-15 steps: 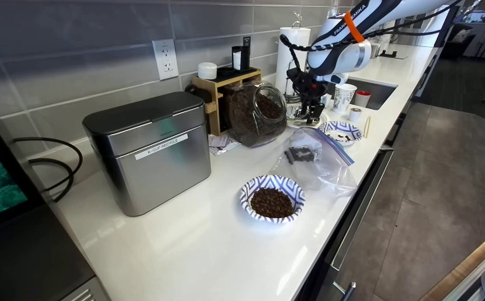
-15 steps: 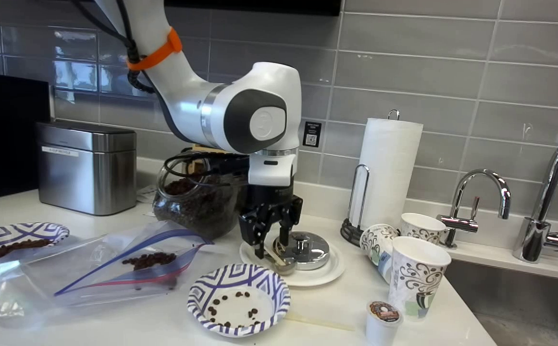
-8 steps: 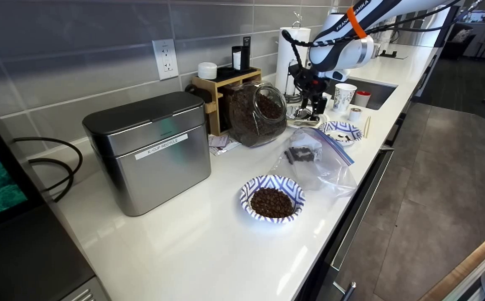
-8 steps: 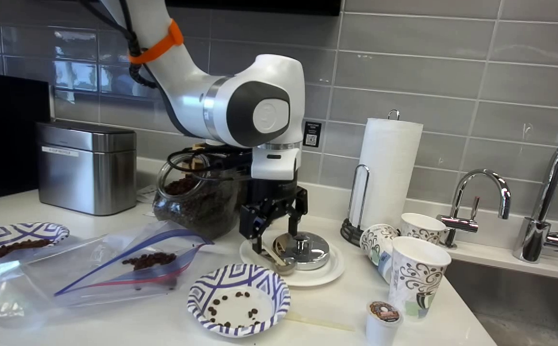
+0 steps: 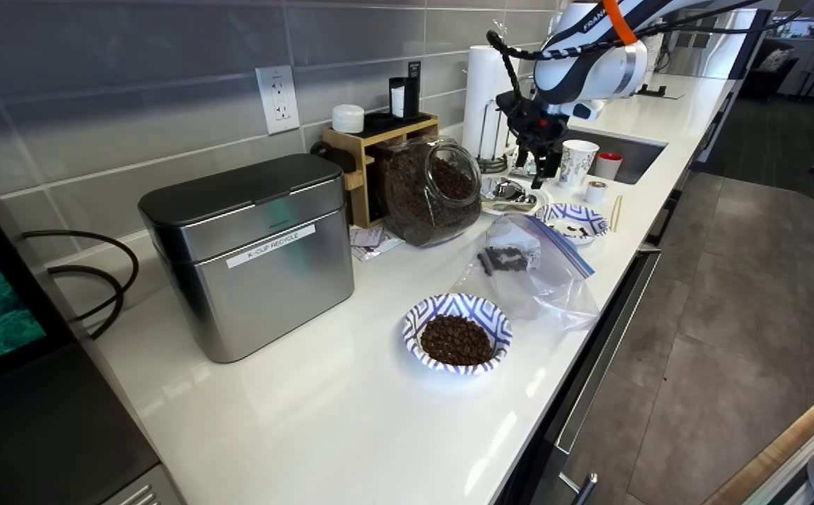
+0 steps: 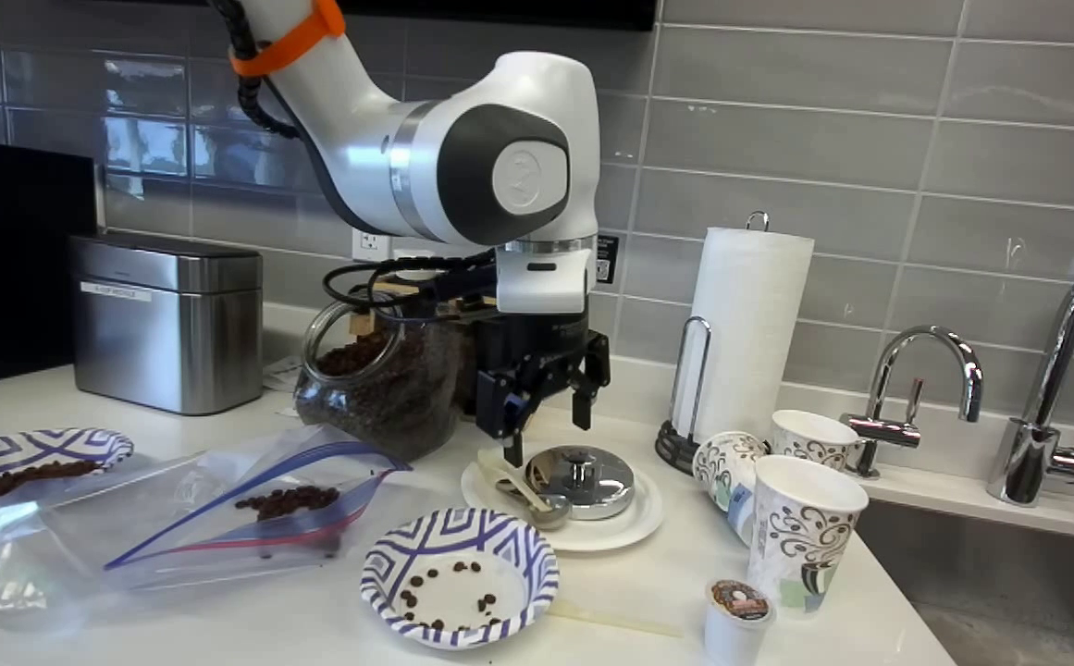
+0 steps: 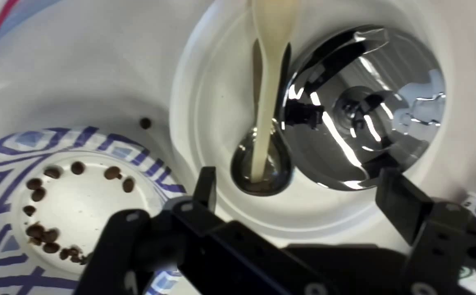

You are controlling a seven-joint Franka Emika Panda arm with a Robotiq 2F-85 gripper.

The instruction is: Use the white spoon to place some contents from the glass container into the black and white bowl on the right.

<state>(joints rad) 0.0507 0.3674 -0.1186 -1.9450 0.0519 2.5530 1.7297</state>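
The white spoon (image 7: 268, 86) lies on a white plate (image 6: 645, 525), its handle resting across a metal spoon (image 7: 241, 174) beside a shiny lid (image 6: 603, 495). Above that plate hangs my gripper (image 6: 549, 433), its jaws spread wide; in the wrist view the gripper (image 7: 298, 180) has nothing between its fingers. The glass container (image 6: 375, 416), a tilted wide-mouthed jar of dark brown beans, sits behind, partly covered by the arm in an exterior view. The bowl on the right (image 6: 402, 555), patterned white and dark blue, stands in front of the plate with a few scattered beans inside.
A similar bowl (image 5: 422, 310) full of beans stands near a clear zip bag (image 5: 561, 291). Paper cups (image 6: 800, 541), a coffee pod (image 6: 735, 634) and a towel roll (image 6: 747, 342) flank the plate. A steel bin (image 5: 280, 280) stands by the wall; a thin stick (image 6: 620, 622) lies in front.
My gripper has opened wider and risen off the plate, shifting slightly toward the towel roll. The white spoon stays on the plate, its broad end tipped over to the side. The bowls are unchanged.
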